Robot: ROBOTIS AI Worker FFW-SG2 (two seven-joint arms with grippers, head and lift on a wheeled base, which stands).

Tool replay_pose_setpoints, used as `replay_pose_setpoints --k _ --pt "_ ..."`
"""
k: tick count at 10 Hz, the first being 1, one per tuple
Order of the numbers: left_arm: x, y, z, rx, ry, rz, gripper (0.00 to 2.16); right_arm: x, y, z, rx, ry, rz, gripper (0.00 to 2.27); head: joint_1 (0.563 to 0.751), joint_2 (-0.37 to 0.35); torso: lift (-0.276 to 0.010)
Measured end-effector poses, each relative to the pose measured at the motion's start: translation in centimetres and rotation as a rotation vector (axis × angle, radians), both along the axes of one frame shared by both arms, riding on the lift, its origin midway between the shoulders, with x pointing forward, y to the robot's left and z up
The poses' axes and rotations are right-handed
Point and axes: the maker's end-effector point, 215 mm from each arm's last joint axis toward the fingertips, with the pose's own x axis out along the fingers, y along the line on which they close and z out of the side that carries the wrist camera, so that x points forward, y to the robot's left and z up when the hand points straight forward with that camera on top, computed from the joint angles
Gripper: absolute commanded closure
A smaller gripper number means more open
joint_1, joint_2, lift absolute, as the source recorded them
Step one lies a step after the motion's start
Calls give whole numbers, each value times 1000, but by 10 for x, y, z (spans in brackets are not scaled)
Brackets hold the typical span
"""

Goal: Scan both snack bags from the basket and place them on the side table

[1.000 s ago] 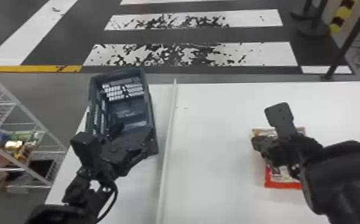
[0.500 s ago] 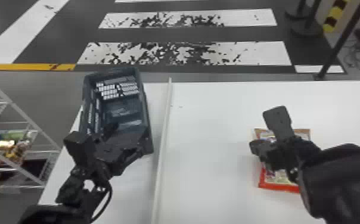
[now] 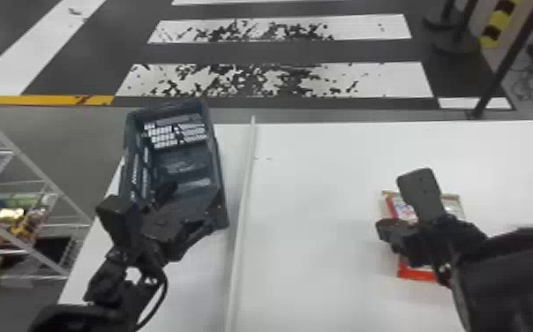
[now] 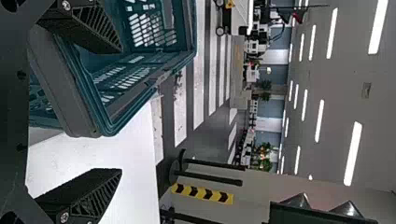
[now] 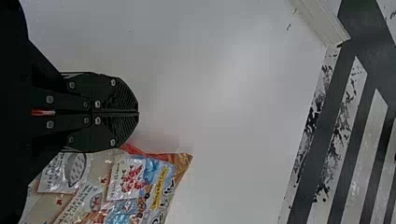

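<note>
On the table's right part lies a snack bag (image 3: 416,273), mostly hidden under my right gripper (image 3: 388,230). In the right wrist view the colourful snack bag (image 5: 140,186) lies beside and below the right gripper (image 5: 138,112), whose fingertips meet with nothing visible between them. The dark basket (image 3: 222,185) stands at the left; over its near end is my left gripper (image 3: 186,205). In the left wrist view the left gripper (image 4: 120,111) is open, one finger over the teal basket (image 4: 100,122) and the other beyond its rim. Part of the basket's inside is hidden.
A pale raised strip (image 3: 243,203) runs lengthwise along the white table (image 3: 314,265), between basket and bag. A white wire rack (image 3: 54,220) with packages stands at the far left. Black posts (image 3: 499,66) rise beyond the table at the right.
The head view has shifted, sliding the table and basket slightly left in it. Against the strip, the bag and my right gripper are a little farther right; that gripper is also slightly nearer the robot.
</note>
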Motion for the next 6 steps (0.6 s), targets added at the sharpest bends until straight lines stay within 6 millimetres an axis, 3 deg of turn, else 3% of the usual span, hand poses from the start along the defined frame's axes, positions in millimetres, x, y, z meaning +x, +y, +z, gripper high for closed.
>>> replay_pose_setpoints --k 6 --pt "-2 0 1 2 1 -4 90 0 -25 -3 -21 4 -33 2263 695 61 -75"
